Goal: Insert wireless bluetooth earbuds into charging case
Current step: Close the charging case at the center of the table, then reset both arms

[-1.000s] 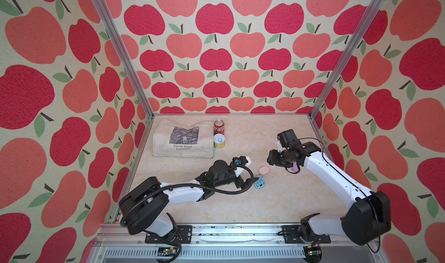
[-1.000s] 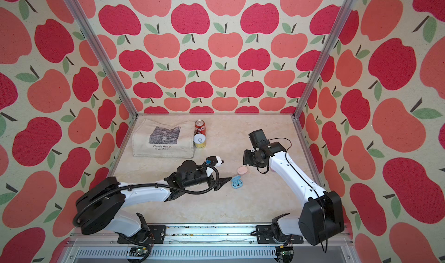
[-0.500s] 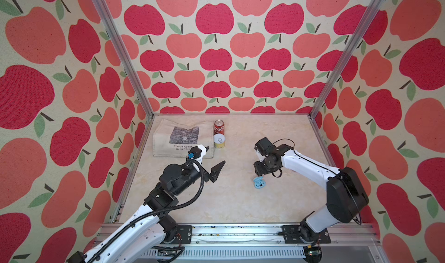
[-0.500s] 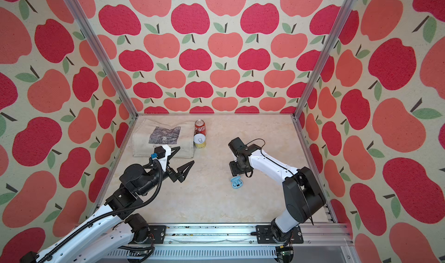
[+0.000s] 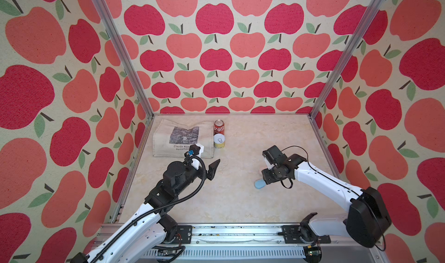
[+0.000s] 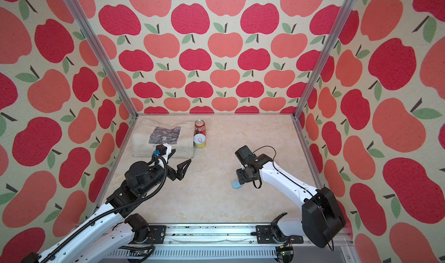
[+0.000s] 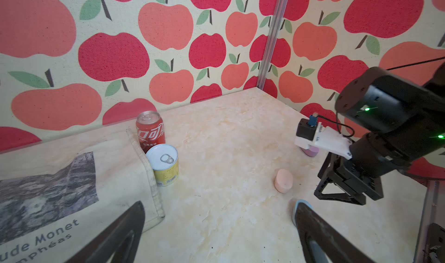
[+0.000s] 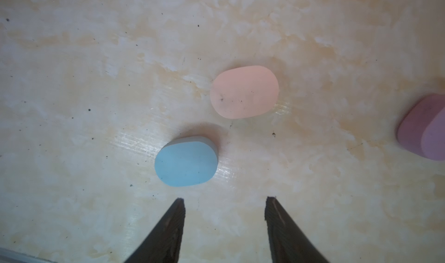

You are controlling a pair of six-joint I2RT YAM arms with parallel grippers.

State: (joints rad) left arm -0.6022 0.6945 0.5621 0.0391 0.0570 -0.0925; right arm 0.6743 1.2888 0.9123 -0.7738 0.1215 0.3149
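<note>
Three closed pebble-shaped charging cases lie on the marble table: blue (image 8: 186, 164), pink (image 8: 244, 92) and purple (image 8: 423, 127). No earbuds show in any view. My right gripper (image 8: 225, 199) points down over the table beside the blue case (image 5: 259, 184), open, with nothing between its fingers. My left gripper (image 7: 220, 205) hangs wide open and empty over bare table, well to the left of the cases. From the left wrist view the pink case (image 7: 283, 183) lies ahead, and the blue case (image 7: 297, 207) peeks out behind one finger.
A canvas tote bag (image 5: 183, 139) lies flat at the back left. A red soda can (image 5: 219, 127) and a yellow tin (image 5: 219, 141) stand beside it. Apple-patterned walls with aluminium posts (image 5: 337, 64) close in three sides.
My left arm has drawn back from the cases toward the left. My right arm has come lower and toward the near side and now hangs over the cases, pointing down.
</note>
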